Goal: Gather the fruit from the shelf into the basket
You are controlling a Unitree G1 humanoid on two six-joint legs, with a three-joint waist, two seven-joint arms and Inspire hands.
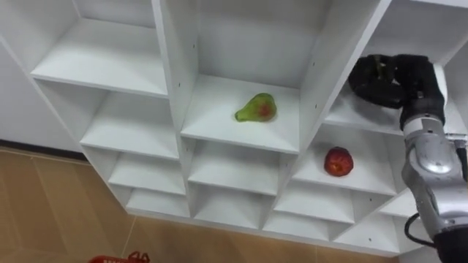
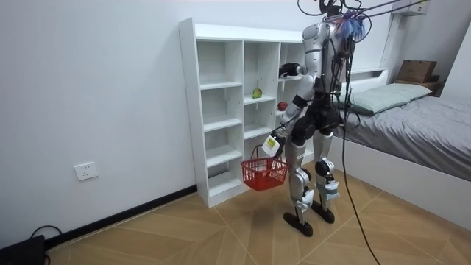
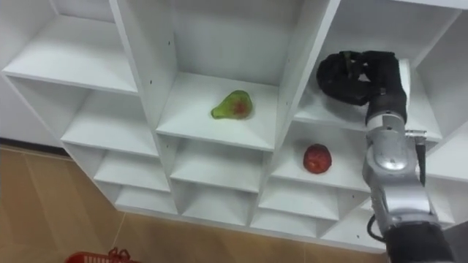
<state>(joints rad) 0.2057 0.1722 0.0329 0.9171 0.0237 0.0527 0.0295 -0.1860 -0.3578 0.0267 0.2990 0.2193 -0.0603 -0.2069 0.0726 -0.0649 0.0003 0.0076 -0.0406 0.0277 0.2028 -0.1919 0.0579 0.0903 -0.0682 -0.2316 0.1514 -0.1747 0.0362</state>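
A green pear with a red blush point(image 1: 257, 108) lies on a shelf in the middle column of the white closet point(image 1: 172, 69). One shelf lower, in the right column, sits a red apple point(image 1: 338, 161). My right hand point(image 1: 382, 79) is raised to the shelf above the apple, up and to the right of the pear. Its fingers are curled, and whether they enclose anything is hidden. In the room view my left hand point(image 2: 273, 141) hangs low, shut on the handle of a red basket point(image 2: 263, 174). The basket's rim point(image 1: 121, 258) peeks in at the bottom edge.
I stand on wooden floor point(image 2: 221, 235) close to the closet's right columns. A bed point(image 2: 412, 110) lies behind me at the room view's right. The closet's other shelves, apart from the one at my right hand, hold nothing.
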